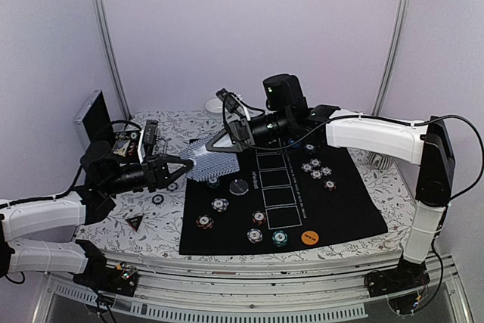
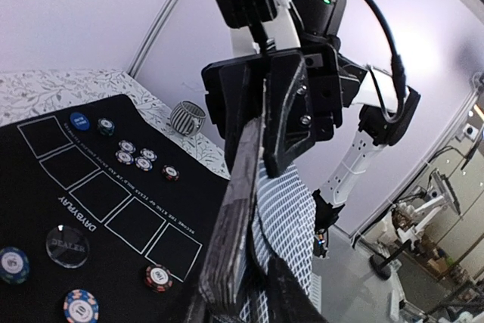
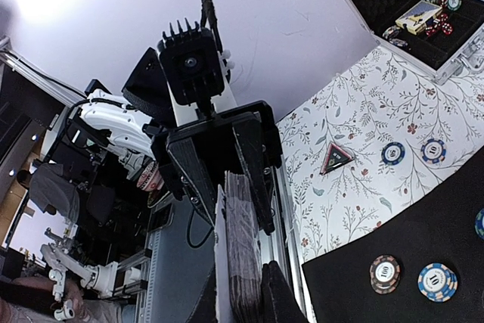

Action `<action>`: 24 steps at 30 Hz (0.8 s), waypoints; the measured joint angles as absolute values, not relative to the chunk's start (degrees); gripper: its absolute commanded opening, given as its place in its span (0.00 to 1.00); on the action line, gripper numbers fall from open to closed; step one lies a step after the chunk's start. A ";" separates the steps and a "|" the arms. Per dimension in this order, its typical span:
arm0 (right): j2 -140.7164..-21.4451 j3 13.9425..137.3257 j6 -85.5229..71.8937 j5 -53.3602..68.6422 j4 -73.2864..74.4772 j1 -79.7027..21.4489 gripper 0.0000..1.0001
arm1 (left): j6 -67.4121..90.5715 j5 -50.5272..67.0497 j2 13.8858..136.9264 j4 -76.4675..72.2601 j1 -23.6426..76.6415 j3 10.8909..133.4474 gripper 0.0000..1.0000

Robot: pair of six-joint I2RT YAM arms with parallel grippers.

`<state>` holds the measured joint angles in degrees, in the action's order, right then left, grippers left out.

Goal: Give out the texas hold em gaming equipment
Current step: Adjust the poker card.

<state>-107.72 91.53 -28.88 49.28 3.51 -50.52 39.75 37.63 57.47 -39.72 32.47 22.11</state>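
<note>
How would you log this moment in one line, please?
card deck: held midair | left pincer: gripping it | right pincer: gripping it

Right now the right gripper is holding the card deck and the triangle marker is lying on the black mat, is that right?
No. The triangle marker lies on the floral tablecloth, left of the black mat, as the top external view shows. The right gripper does hold the card deck.

Cards (image 1: 212,163) above far-left corner of mat (image 1: 355,209), chips (image 1: 220,204) on mat, triangle marker (image 1: 134,222) left of mat, case (image 1: 89,115) far left
</note>
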 measured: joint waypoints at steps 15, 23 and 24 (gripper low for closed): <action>-109.03 91.55 -29.52 51.22 2.04 -50.61 0.02 | 37.95 34.63 59.09 -39.99 34.63 22.31 0.26; -109.58 92.29 -30.11 52.31 0.84 -50.83 0.02 | 37.54 33.34 59.29 -41.93 35.07 22.22 0.30; -109.60 92.40 -30.20 52.66 0.67 -50.85 0.02 | 37.58 33.45 59.29 -42.48 35.14 22.22 0.27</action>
<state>-109.60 92.40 -30.20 52.66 0.67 -50.85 37.58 33.45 59.29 -42.48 35.14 22.22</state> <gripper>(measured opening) 0.110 0.349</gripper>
